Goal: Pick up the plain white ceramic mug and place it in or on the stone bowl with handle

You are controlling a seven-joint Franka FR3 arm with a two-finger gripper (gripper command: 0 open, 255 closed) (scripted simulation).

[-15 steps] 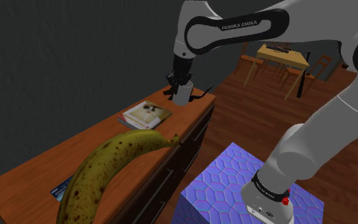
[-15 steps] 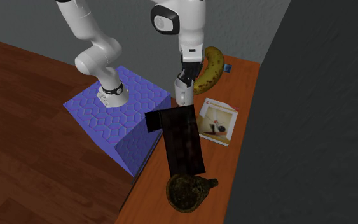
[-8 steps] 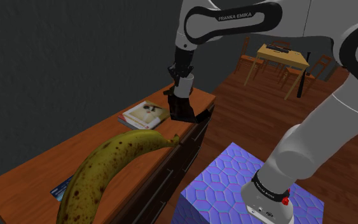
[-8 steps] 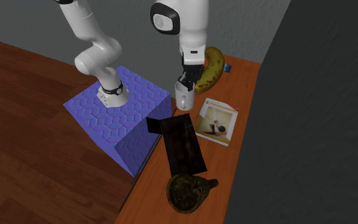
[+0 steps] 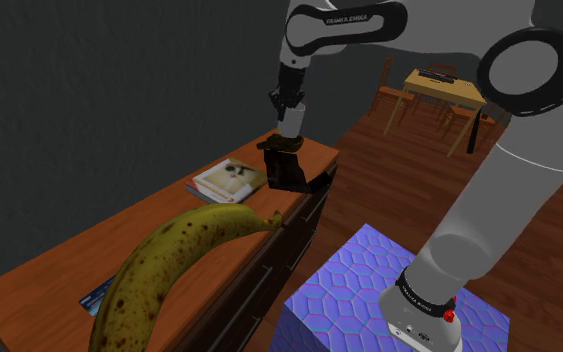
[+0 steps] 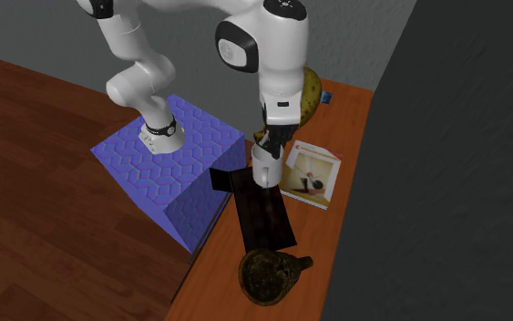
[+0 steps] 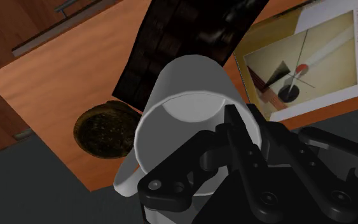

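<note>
The black end effector (image 7: 238, 130), grasping the plain white mug (image 7: 184, 95) by its rim, should carry it level until centred over the dark speckled bowl (image 7: 101, 130)

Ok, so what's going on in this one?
The white arm's gripper is shut on the white mug, clasping it at the rim, and holds it up above a dark slab on the wooden cabinet top. The dark bowl with a handle sits past the slab near the end of the top, so the mug is not yet placed. A book and a large spotted banana lie on the top too.
</note>
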